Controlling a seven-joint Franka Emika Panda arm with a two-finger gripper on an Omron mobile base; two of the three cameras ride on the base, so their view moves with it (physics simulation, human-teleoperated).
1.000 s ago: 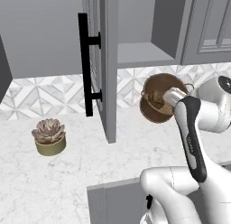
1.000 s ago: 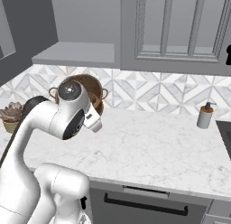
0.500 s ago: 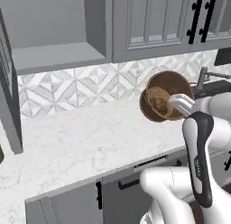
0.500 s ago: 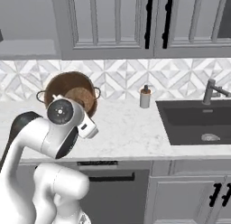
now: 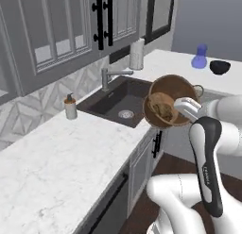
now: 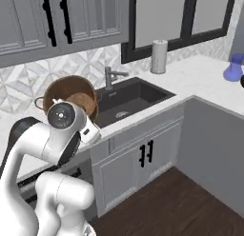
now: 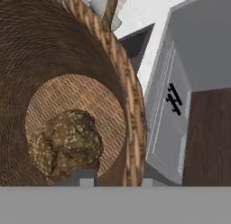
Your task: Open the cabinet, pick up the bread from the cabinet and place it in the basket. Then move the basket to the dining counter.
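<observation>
We see the basket point(image 5: 171, 101) held up in the air by our gripper point(image 5: 185, 107), just above the counter edge beside the dark sink point(image 5: 119, 100). The bread point(image 7: 66, 144) lies on the basket's woven floor, so the picking and placing look done. What remains, we judge, is carrying the basket to the dining counter and setting it down. Our fingers grasp the basket at its rim, though we cannot tell how far apart they stand. Compared with half a second ago, the whole view has swung: the sink, the faucet point(image 5: 110, 76) and a paper towel roll point(image 6: 159, 56) now sit close ahead, and a blue vase point(image 5: 200, 57) has appeared on the far counter.
</observation>
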